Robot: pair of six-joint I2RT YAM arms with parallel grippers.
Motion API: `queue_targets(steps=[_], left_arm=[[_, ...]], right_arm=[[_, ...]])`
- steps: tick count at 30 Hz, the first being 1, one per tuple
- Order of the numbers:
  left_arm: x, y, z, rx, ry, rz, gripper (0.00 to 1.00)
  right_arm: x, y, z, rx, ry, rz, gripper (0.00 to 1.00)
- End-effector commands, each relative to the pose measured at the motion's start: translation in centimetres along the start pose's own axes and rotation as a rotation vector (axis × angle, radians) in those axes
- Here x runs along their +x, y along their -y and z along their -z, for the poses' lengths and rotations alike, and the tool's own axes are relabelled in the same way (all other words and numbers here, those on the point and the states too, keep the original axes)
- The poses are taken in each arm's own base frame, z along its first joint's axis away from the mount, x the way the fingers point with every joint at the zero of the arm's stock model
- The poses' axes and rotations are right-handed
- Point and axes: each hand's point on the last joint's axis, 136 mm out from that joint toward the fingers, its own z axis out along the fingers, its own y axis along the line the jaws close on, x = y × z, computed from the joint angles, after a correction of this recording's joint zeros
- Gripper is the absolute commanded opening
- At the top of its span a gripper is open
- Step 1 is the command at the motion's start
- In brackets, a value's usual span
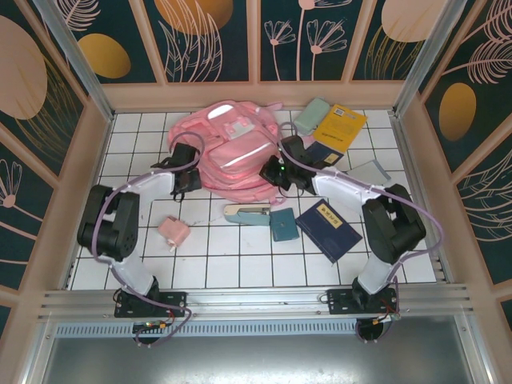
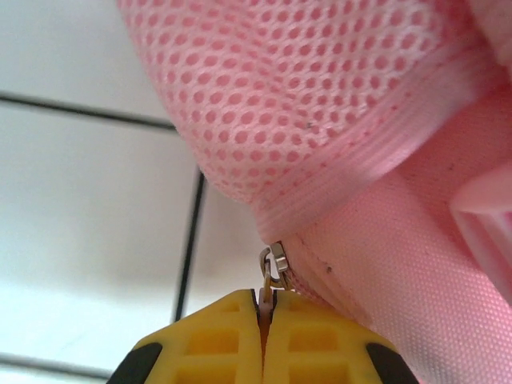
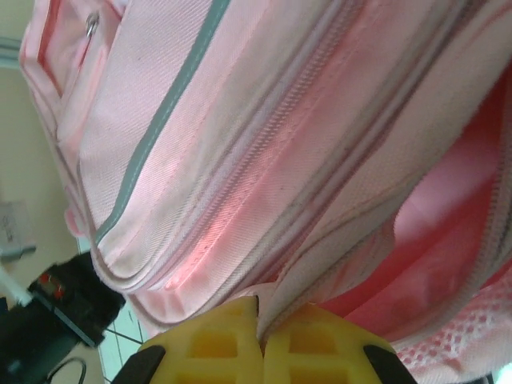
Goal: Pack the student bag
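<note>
The student bag point(image 1: 228, 148), a large soft pink backpack with a pale strip, lies at the back middle of the tiled table. My left gripper point(image 1: 186, 174) is at its left side. In the left wrist view the yellow fingers of that gripper point(image 2: 264, 298) are shut on the metal zipper pull point(image 2: 274, 266), beside pink mesh point(image 2: 304, 96). My right gripper point(image 1: 278, 172) is at the bag's right side. In the right wrist view that gripper point(image 3: 260, 308) is shut on a fold of the bag's fabric edge point(image 3: 320, 272), and the darker pink inside point(image 3: 456, 232) shows to the right.
On the tiles in front of the bag lie a small pink pouch point(image 1: 173, 232), a pale blue stapler point(image 1: 246, 214), a teal wallet point(image 1: 283, 224) and a navy book point(image 1: 328, 230). A yellow book point(image 1: 339, 128), a pale green case point(image 1: 312, 116) and a grey item point(image 1: 370, 172) lie at the back right. Walls close in on three sides.
</note>
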Motion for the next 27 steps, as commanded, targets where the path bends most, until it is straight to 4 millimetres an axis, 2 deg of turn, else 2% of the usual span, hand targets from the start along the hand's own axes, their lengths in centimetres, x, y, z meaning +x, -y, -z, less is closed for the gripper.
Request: queue_targets(steps=[1, 2, 5, 8, 12, 16, 17, 18, 19, 21, 22, 24, 26, 27], left_arm=[[2.4, -6.6, 1.8, -0.222, -0.016, 0.114, 0.0], [3.0, -6.6, 2.2, -0.205, -0.02, 0.129, 0.0], [4.2, -6.2, 3.3, -0.14, -0.022, 0.183, 0.0], [5.1, -4.7, 4.2, -0.014, -0.024, 0.244, 0.0], [5.4, -2.0, 5.5, 0.13, -0.008, 0.286, 0.0], [5.8, -0.1, 6.0, 0.206, -0.005, 0.316, 0.0], [5.9, 0.3, 6.1, 0.208, -0.004, 0.312, 0.0], [6.1, 0.5, 6.2, 0.209, -0.006, 0.31, 0.0], [6.1, 0.7, 6.2, 0.212, -0.007, 0.308, 0.08], [5.9, 0.5, 6.6, 0.203, 0.001, 0.305, 0.36], [5.7, 0.5, 6.8, 0.2, 0.008, 0.299, 0.44], [4.7, 0.6, 7.7, 0.204, 0.03, 0.275, 0.54], [3.5, 1.4, 8.8, 0.241, 0.052, 0.249, 0.57], [2.8, 2.3, 9.4, 0.278, 0.066, 0.228, 0.58]], right_arm=[[-3.9, 0.0, -0.5, 0.053, 0.065, 0.095, 0.0], [-5.3, 0.5, -0.6, 0.068, 0.082, 0.095, 0.0], [-7.7, 0.6, -1.6, 0.088, 0.095, 0.129, 0.0], [-9.7, 0.8, -3.2, 0.099, 0.083, 0.157, 0.0], [-11.3, 0.4, -4.8, 0.091, 0.065, 0.188, 0.0], [-11.9, 0.9, -5.9, 0.097, 0.06, 0.185, 0.0], [-11.9, 1.0, -6.0, 0.098, 0.054, 0.181, 0.01], [-11.9, 1.2, -5.9, 0.102, 0.051, 0.177, 0.06], [-11.8, 1.1, -5.6, 0.102, 0.053, 0.179, 0.13], [-11.6, 1.2, -4.6, 0.108, 0.07, 0.184, 0.29], [-11.5, 1.1, -3.7, 0.107, 0.084, 0.186, 0.34], [-11.3, 1.6, -1.7, 0.125, 0.123, 0.19, 0.43], [-11.2, 1.8, 0.7, 0.136, 0.172, 0.191, 0.47], [-11.0, 2.5, 1.6, 0.155, 0.19, 0.183, 0.49]])
